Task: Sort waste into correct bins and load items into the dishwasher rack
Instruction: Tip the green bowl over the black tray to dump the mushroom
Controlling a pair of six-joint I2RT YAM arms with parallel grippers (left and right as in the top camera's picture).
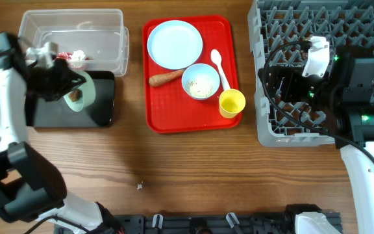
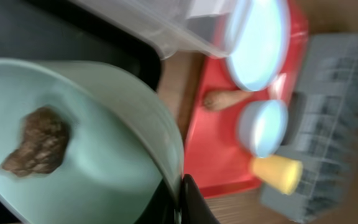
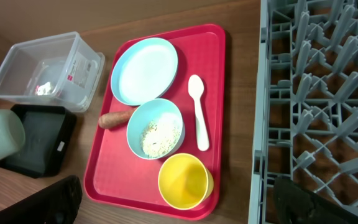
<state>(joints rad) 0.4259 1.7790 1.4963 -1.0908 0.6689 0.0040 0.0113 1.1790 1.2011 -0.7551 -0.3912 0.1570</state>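
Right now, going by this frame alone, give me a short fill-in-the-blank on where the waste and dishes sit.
1. The left gripper holds a tipped ____ over the black tray.
2. The crumpled wrapper lies inside the ____ tub.
3. The ____ cup stands on the red tray, close to the spoon.
Missing words: bowl; clear; yellow.

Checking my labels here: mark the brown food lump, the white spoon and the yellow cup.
brown food lump [image 2: 35, 142]: left wrist view, the lump's middle, inside the teal bowl [image 2: 117, 168].
white spoon [image 3: 199, 118]: right wrist view, mid-handle.
yellow cup [image 1: 232, 103]: overhead view, its inner floor.
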